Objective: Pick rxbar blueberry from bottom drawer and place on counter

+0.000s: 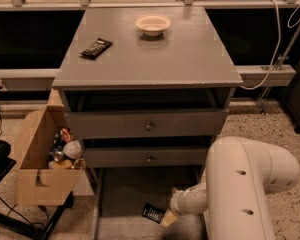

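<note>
Snack bar (153,212) lies flat in the bottom drawer (122,196), lower centre of frame. End effector (168,218) sits just beside its right end; the gripper is open and empty. Judged light, thin, slippery-wrapped; best pinched across the narrow width, mid-length.

Single camera, mounted high, facing the cabinet (115,125) front and tilted steeply down. The desk (190,59) fills the upper frame at mid-range, with the bottom drawer (125,194) at the lower edge. The arm (250,184) sits close, lower right; the tool (168,218) is bottom centre, inside the drawer.
</note>
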You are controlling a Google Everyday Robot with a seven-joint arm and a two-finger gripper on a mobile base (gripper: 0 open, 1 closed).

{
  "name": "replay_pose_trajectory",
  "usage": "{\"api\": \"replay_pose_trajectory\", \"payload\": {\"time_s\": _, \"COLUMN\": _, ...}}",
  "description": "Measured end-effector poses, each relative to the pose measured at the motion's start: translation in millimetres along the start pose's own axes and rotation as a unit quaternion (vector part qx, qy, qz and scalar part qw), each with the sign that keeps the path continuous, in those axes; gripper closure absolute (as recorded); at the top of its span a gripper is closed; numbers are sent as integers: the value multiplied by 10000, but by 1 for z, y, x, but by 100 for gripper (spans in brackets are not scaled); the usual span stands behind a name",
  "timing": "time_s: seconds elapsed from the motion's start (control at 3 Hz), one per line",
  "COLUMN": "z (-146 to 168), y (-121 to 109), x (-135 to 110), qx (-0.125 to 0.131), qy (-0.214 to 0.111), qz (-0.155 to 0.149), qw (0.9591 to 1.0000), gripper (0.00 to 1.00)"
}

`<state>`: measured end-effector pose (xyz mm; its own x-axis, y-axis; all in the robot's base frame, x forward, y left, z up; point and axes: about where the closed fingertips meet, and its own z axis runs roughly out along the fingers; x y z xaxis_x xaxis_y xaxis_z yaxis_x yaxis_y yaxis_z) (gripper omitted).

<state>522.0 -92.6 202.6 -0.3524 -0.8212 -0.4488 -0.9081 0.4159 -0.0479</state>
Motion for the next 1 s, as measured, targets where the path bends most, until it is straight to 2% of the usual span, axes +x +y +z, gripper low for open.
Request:
{"api": "replay_pose_trajectory", "payload": {"time_s": 0.33, "z": 28, "y": 11, "x": -4, "qx": -111, "qy": -65, "qz": -113, "qw": 9999, "gripper": 0}}
{"api": "replay_pose_trajectory", "payload": {"time_s": 1.0, "z": 94, "y": 49, "x": -13, "qx": -336, "qy": -500, "qz": -49, "qw": 9982, "gripper": 0}}
